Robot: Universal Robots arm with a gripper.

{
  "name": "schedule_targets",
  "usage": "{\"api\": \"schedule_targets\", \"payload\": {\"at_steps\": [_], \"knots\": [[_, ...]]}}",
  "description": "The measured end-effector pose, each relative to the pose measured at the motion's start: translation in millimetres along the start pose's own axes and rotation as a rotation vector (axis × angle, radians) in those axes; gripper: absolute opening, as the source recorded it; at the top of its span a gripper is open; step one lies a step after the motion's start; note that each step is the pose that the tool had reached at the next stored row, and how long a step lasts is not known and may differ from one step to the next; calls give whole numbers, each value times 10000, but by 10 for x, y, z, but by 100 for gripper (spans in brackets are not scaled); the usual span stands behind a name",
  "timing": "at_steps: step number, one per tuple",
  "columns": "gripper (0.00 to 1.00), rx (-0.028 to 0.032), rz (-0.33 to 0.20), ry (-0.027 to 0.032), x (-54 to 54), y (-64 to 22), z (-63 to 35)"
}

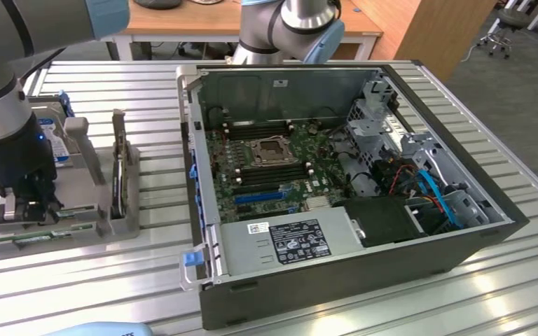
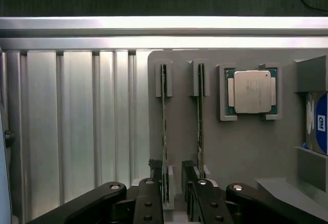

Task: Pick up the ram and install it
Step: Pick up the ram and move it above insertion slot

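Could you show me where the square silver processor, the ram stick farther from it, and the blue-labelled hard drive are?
processor (image 2: 252,92), wrist view, centre of its silver lid.
ram stick (image 2: 164,111) farther from the processor, wrist view, midway along its thin edge.
hard drive (image 2: 321,124), wrist view, its blue label.

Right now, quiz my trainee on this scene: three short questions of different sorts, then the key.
1. True or false: the gripper is shut on a ram stick.
2. How many ram sticks stand on edge in the grey holder? A one, B two, C four.
3. Fill in: the square silver chip sits between the ram sticks and the ____.
Key: 1 false, it is open; 2 B; 3 hard drive.
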State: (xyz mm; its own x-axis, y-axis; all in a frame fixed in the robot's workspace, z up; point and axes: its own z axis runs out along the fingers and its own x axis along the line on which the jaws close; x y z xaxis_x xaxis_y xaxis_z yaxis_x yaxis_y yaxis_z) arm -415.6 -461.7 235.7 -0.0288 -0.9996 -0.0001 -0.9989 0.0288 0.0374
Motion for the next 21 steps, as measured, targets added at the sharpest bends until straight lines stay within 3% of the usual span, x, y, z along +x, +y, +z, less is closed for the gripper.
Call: {"api": "schedule_targets", "payload": {"at_steps": [21], "knots": [[29,-1,-1,1,3,-4,82]]}}
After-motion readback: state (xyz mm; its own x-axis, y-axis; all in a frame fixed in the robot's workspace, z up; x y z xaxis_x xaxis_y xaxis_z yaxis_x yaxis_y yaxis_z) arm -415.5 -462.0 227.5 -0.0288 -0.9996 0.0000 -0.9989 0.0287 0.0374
